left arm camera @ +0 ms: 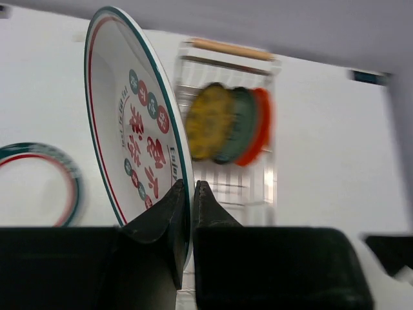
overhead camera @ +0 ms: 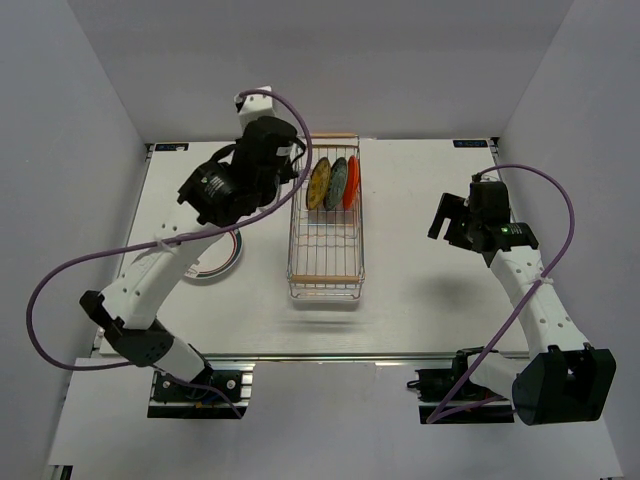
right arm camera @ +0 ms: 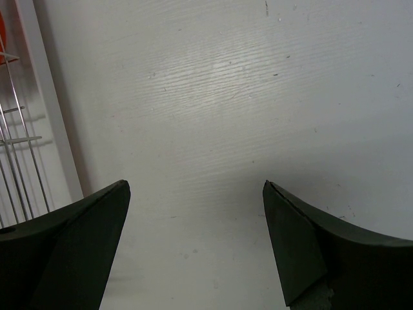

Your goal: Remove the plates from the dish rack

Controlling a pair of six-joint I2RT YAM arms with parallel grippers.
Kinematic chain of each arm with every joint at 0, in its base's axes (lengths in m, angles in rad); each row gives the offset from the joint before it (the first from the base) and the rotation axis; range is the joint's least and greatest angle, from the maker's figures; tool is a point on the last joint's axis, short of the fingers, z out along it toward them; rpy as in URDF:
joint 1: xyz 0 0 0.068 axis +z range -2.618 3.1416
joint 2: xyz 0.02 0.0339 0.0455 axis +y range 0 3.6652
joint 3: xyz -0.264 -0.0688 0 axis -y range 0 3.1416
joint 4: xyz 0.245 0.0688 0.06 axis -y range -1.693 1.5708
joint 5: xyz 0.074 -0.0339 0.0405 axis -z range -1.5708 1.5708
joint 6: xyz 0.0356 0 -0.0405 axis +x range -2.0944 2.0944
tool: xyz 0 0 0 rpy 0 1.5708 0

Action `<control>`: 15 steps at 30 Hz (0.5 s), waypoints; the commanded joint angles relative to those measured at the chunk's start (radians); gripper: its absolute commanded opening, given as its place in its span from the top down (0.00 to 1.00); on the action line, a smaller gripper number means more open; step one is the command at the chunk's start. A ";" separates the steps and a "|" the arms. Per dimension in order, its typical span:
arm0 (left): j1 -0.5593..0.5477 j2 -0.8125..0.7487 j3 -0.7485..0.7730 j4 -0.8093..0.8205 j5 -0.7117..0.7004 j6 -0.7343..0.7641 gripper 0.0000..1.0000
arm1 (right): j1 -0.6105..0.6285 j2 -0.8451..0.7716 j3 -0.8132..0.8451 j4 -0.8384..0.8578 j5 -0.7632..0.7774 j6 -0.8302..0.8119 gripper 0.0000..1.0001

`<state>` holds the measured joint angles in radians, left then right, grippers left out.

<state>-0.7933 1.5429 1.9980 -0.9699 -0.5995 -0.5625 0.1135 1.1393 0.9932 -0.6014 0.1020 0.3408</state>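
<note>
My left gripper [left arm camera: 189, 184] is shut on the lower rim of a large white plate [left arm camera: 132, 123] with red marks and a green-red edge, held upright on edge. In the top view the left gripper [overhead camera: 290, 168] hangs over the far left side of the dish rack [overhead camera: 326, 262]. Three smaller plates stand at the rack's far end: mustard-yellow [overhead camera: 319, 182], grey-teal [overhead camera: 337, 183] and orange-red [overhead camera: 350, 182]. My right gripper [overhead camera: 446, 216] hovers open over bare table to the right of the rack, with nothing between its fingers [right arm camera: 97, 219].
A white plate with a green and red rim [overhead camera: 222, 262] lies flat on the table left of the rack, partly under the left arm. It also shows in the left wrist view [left arm camera: 32, 194]. The rack's side wires [right arm camera: 19, 148] edge the right wrist view.
</note>
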 commanded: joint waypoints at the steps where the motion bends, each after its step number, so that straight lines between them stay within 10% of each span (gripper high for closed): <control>1: 0.020 0.005 -0.106 -0.032 -0.319 0.003 1.00 | 0.000 -0.001 0.042 0.002 0.001 0.004 0.11; 15: 0.304 0.066 -0.568 0.201 -0.290 0.079 1.00 | 0.005 0.039 0.042 0.000 0.004 0.007 0.11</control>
<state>-0.5320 1.6329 1.4570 -0.8738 -0.8715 -0.5259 0.1135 1.1690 0.9932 -0.6044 0.1024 0.3412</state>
